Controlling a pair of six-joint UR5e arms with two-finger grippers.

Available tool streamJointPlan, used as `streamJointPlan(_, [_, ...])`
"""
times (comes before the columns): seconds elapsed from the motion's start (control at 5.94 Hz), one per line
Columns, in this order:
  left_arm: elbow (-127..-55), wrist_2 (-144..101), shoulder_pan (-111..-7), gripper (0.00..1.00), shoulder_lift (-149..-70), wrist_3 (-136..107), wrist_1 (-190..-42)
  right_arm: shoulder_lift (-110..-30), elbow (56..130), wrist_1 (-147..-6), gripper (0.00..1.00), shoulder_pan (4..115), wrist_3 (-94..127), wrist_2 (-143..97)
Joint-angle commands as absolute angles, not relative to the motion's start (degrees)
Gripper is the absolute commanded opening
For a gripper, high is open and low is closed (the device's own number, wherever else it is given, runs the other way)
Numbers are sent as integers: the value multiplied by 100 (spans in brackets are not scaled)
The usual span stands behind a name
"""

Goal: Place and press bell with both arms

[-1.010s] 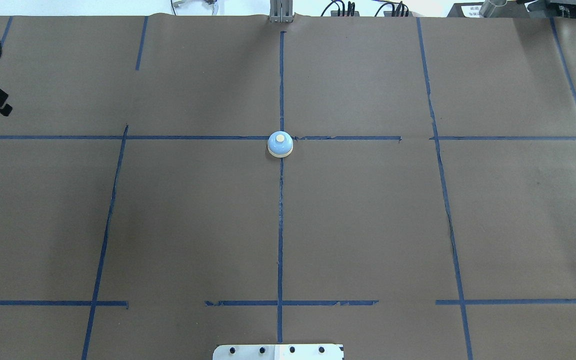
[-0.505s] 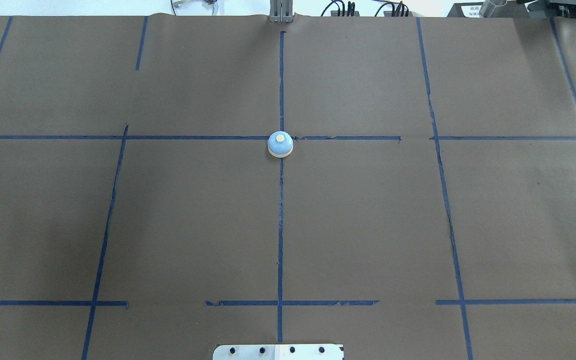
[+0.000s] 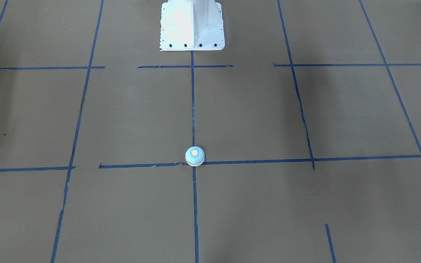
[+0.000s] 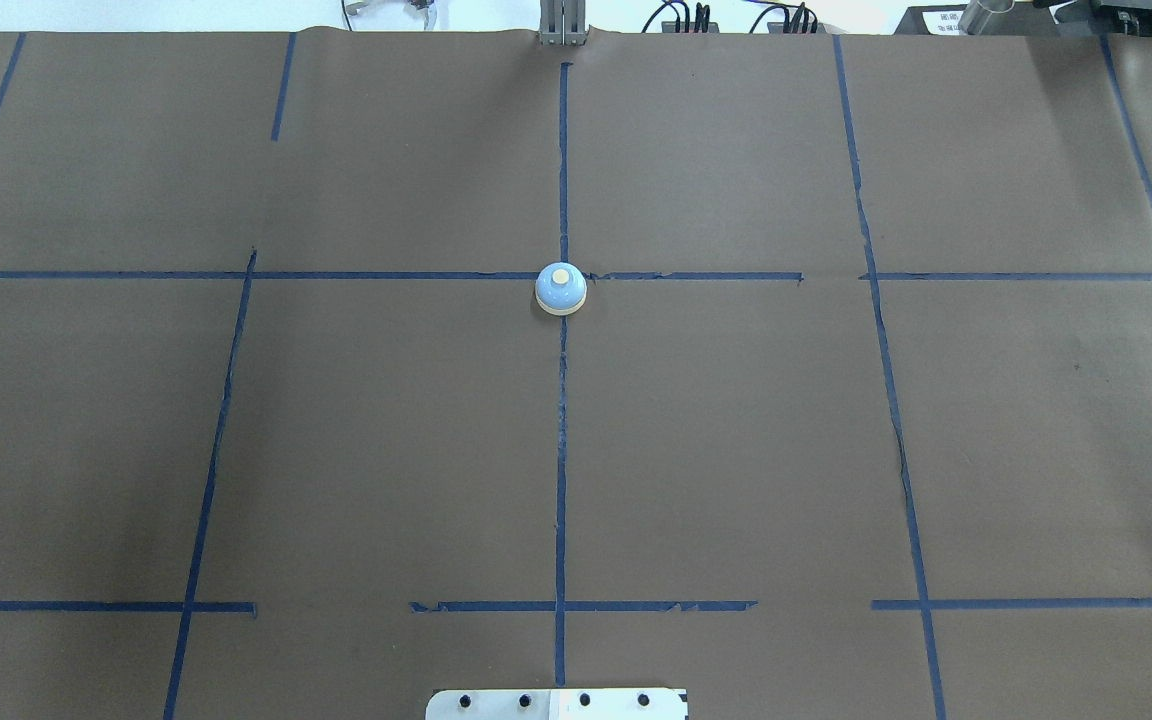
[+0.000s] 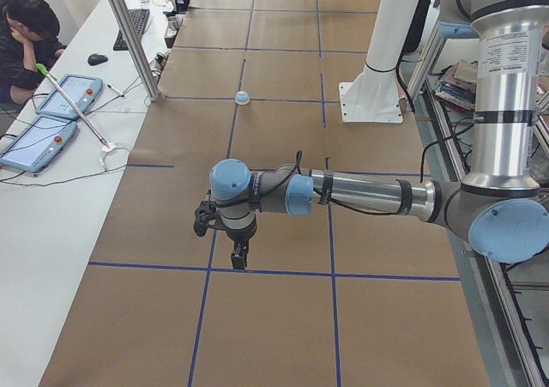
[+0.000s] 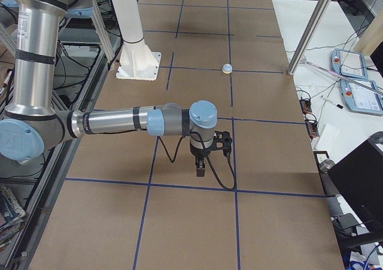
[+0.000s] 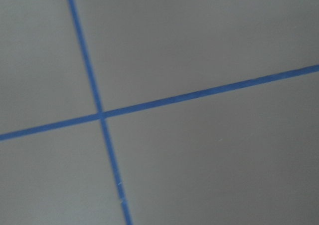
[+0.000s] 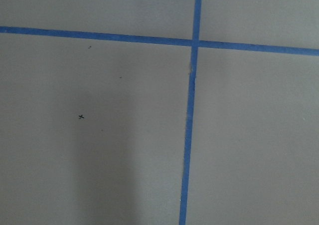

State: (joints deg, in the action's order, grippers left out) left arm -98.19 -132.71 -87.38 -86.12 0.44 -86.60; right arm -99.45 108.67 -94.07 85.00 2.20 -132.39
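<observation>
Plainly the bell [image 4: 561, 290] sits upright on the brown-papered table [image 4: 736, 450], on a crossing of blue tape lines [image 4: 563, 180] along the centre, well out in front of the white pedestal [image 3: 192, 25]. I judge the spot is chosen so either arm reaches it equally. Its cream button faces straight up, and being round it has no long axis across the table, only the vertical one. The left gripper [image 5: 238, 255] and right gripper [image 6: 201, 168] hang pointing down near opposite table ends, well apart from the bell, and I cannot tell whether their jaws are wide or narrow.
</observation>
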Motion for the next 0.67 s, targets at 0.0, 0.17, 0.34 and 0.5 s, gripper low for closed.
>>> streamJointPlan(0.0, [-9878,-13289,-8832,100,-8404,53,-8666,-9365,11083,-9404,100,7861,943,-13280])
streamJointPlan(0.17, [-9931,-13289,-8842,100,-8333,44,-8666,-8795,11083,-9404,100,7309,1819,-13280])
streamJointPlan(0.34, [-9949,-13289,-8842,100,-8332,44,-8666,-8145,11074,-9404,100,6695,2837,-13245])
streamJointPlan(0.5, [-9958,-13298,-8842,100,-8332,35,-8666,-7417,11022,-9413,100,5836,3953,-12993])
